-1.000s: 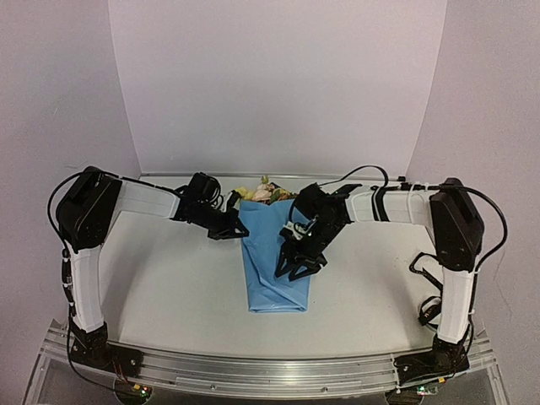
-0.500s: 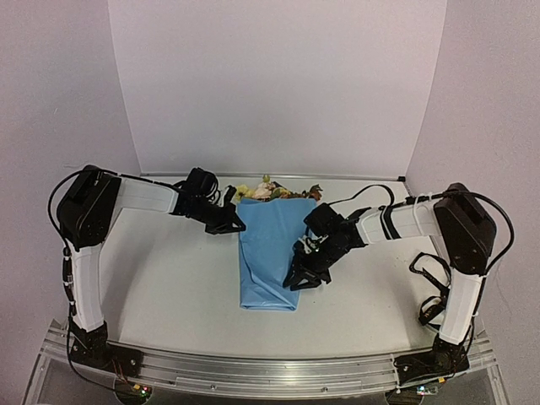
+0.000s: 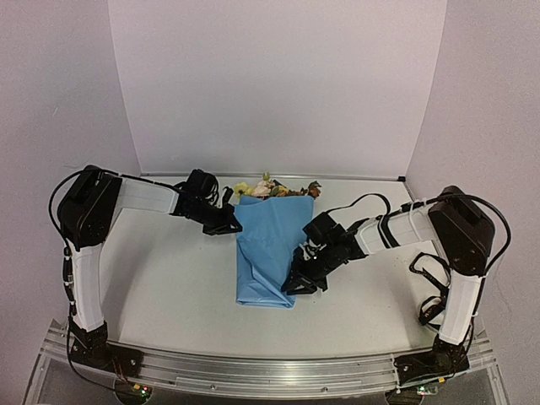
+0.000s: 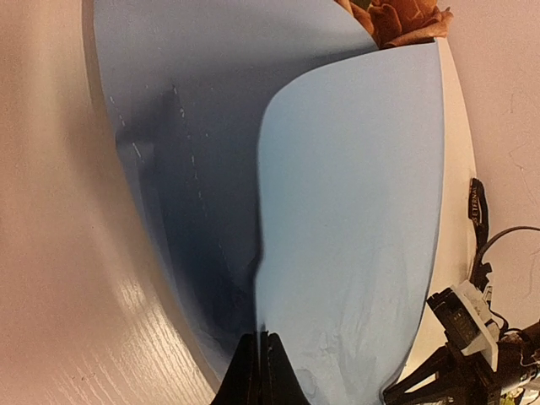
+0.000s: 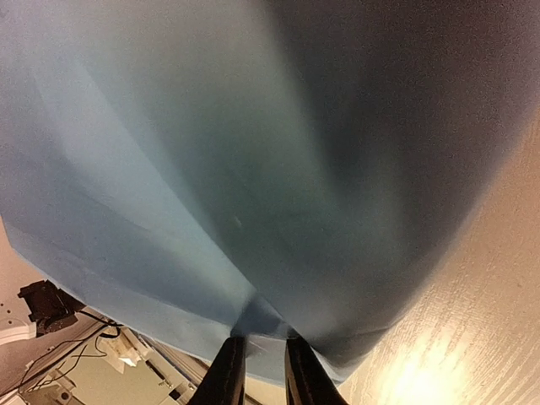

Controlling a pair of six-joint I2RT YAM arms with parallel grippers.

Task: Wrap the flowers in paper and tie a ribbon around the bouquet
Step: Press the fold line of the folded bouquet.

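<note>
Left gripper (image 3: pixel 234 228): my jaws are together, pinched on the left edge of the paper (image 3: pixel 270 245) near its wide end. In the left wrist view the fingers (image 4: pixel 250 375) meet with no gap, and the paper's fold line runs straight into the tips. The sheet spreads out ahead of them, with the lighter flap lying over the darker face.

The flowers (image 3: pixel 270 189) sit just past my left tips and to their right, poking out of the wide end of the paper. Yellow, pale and rust blooms show in the top view. Left wrist catches only a rust one (image 4: pixel 396 18), at the far corner of the flap.

The paper is folded over into a tapered shape on the table (image 3: pixel 169 278), with the wide end away from my bases and the narrow end toward them.

The ribbon (image 4: pixel 475 202) is a black strip with pale lettering, lying beyond the paper edge farthest from my left gripper. I can't tell how far it runs.

Right gripper (image 3: pixel 294 284): the jaws are nearly together, clamped on the paper's right edge close to the narrow end. In the right wrist view a bunched bit of blue sits between my fingers (image 5: pixel 226 371) and the sheet fans out ahead, blurred. The flowers are well apart from this gripper, at the other end of the paper.
</note>
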